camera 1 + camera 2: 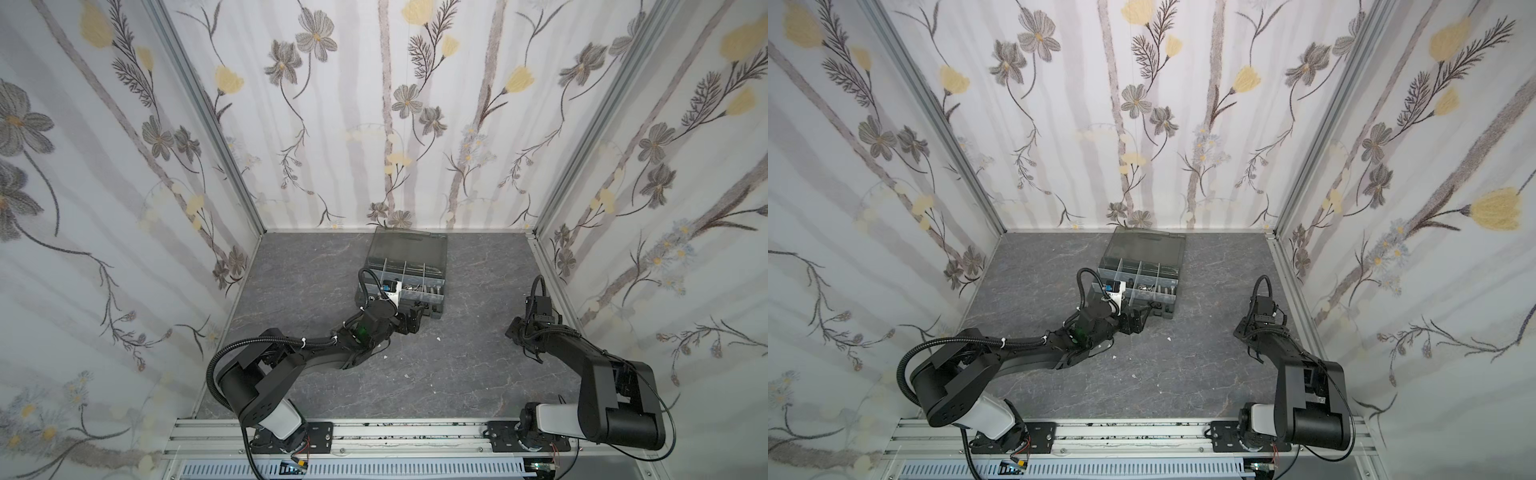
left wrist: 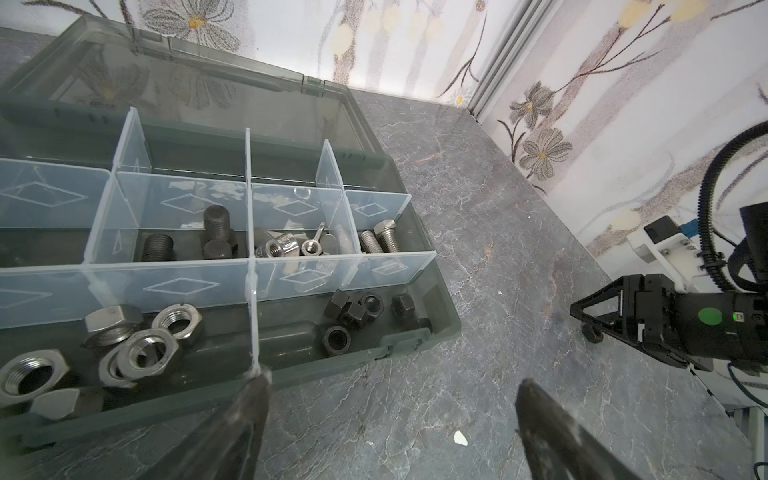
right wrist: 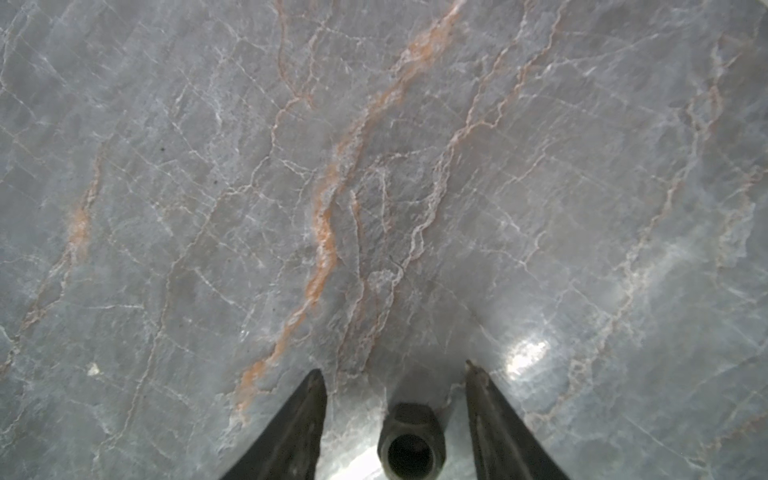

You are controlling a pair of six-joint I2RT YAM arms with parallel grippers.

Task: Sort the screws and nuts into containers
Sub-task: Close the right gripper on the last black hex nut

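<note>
- Our left arm (image 1: 316, 349) stretches low over the table (image 1: 457, 374), its left gripper (image 2: 392, 378) spread wide at the near edge of the organizer case (image 2: 451, 324).
- Our right gripper (image 3: 394, 368) points down, fingers (image 3: 291, 436) straddling a black nut (image 3: 411, 444) on the table, gaps both sides.
- Screws (image 2: 380, 243) and silver nuts (image 2: 145, 345) lie inside the case.

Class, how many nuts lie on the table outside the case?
1: a black nut on the table, between the right gripper's open jaws, untouched. Others may be hidden.
</note>
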